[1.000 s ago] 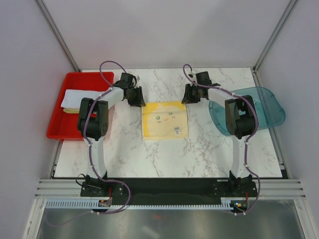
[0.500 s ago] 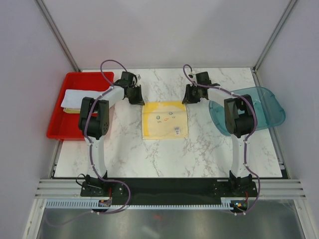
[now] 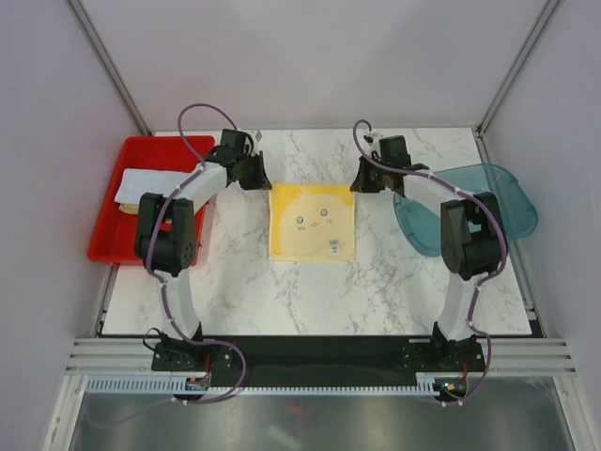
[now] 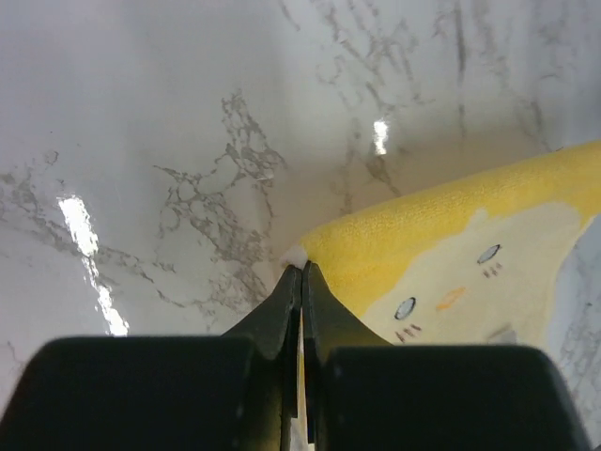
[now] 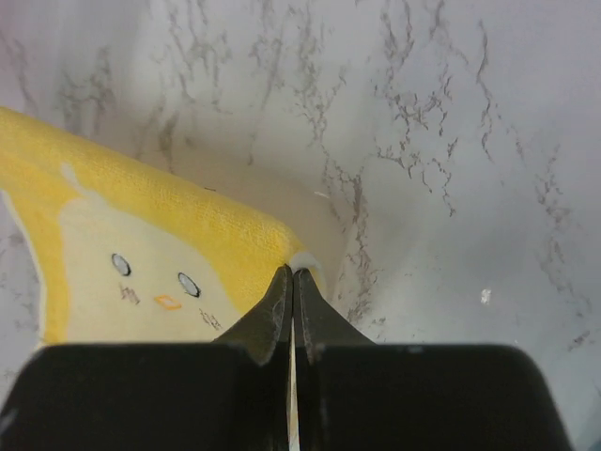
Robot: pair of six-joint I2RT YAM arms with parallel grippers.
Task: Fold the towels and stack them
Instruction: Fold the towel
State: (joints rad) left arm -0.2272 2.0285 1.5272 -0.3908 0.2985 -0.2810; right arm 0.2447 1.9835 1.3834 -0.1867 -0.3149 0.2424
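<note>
Yellow towel (image 3: 313,223): far edge lifted off desk, near part still on it (image 3: 235,301), mid-frame, lying nearward of both arms' fingers. Left fingers (image 4: 280,310): pinched shut on its far-left corner. Right fingers (image 5: 274,310): pinched shut on its far-right corner. The held edge runs left-right, so the fold likely draws it nearward. Folded towels (image 3: 141,183): in red tray (image 3: 108,244), upper left.

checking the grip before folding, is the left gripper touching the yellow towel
Touching. The left wrist view shows the left gripper shut on the yellow towel at its corner.
</note>
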